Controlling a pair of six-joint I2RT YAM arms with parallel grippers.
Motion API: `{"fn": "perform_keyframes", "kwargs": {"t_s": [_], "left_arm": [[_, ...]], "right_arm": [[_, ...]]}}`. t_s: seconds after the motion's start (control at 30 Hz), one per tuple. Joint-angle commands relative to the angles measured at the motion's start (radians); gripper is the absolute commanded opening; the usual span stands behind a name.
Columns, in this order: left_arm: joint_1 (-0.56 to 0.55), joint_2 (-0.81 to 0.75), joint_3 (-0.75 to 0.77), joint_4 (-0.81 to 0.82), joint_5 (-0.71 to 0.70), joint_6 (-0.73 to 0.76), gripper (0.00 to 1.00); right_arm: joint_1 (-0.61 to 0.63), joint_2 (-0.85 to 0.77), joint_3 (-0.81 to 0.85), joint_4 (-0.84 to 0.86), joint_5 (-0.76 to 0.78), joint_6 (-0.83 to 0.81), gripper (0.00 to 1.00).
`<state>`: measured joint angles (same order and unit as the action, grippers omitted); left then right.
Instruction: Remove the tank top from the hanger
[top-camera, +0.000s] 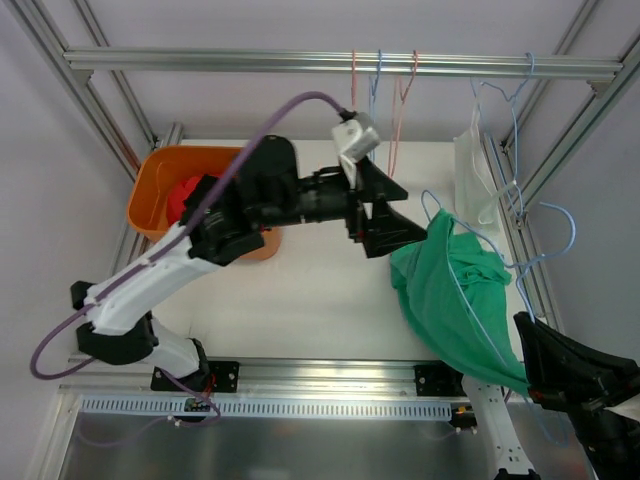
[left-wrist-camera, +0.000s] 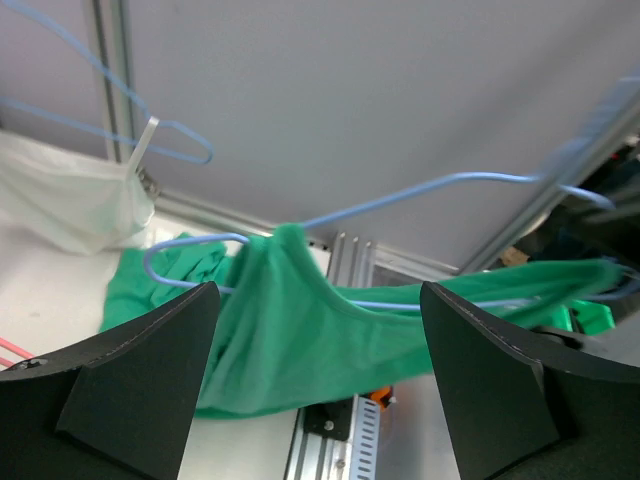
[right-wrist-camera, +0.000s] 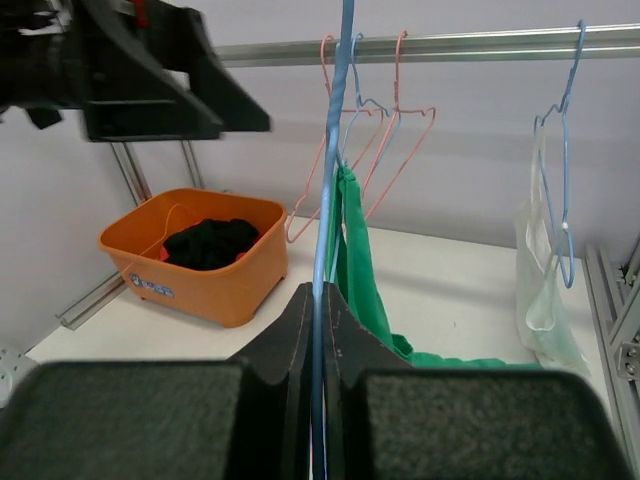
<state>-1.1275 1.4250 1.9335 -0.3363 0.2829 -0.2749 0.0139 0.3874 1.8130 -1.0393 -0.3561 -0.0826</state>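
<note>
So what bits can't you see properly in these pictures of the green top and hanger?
- Top external: the left arm covers much of the orange bin, so most of what's inside is hidden.
- Right wrist: the right gripper, shut on the blue hanger, hides the lower tank top.
- Left wrist: the hanger's right end is blurred.

I work over a white table (top-camera: 300, 300) that fills the middle of the top view. An aluminium rail (top-camera: 200, 60) crosses the upper edge, with plain grey walls (top-camera: 40, 200) behind. A dull metal sheet (top-camera: 300, 450) lies along the bottom. The light is soft and even.
</note>
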Motion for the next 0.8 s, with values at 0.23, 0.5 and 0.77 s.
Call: {"fn": "perform_keyframes", "kwargs": {"t_s": [0.23,0.5,0.77], "left_arm": [[-0.017,0.193,0.104,0.020,-0.076,0.034,0.74],[-0.017,0.235,0.096,0.025,-0.126,0.039,0.33],[-0.015,0.151,0.004,0.023,-0.246,0.057,0.00]], "right_arm": [[0.026,0.067,-0.007,0.093,-0.032,0.038,0.00],[0.026,0.061,-0.060,0.180,-0.057,0.066,0.00],[0.034,0.068,-0.107,0.183,-0.012,0.043,0.00]]}}
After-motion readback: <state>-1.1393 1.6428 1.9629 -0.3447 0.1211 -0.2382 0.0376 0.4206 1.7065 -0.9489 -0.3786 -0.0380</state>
